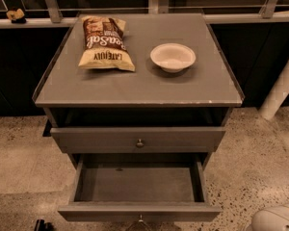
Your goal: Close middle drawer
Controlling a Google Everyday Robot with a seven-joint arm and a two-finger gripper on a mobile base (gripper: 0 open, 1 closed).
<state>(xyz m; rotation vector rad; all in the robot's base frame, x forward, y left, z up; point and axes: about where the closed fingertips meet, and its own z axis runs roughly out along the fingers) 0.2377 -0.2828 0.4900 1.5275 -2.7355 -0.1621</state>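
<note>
The grey wooden middle drawer (139, 211), with a small round metal knob (140, 219) at its centre, stands pulled far out of the cabinet, its front panel near the bottom edge. Above it the uppermost grey drawer (183, 139) juts out slightly. On the grey bench (135, 83) lie a brown crisp bag (104, 43) and a white round bowl (173, 57), apart. The white rounded end effector (275, 218) sits in the lower right corner, clear of the drawer; whether it is apart or together I cannot tell
</note>
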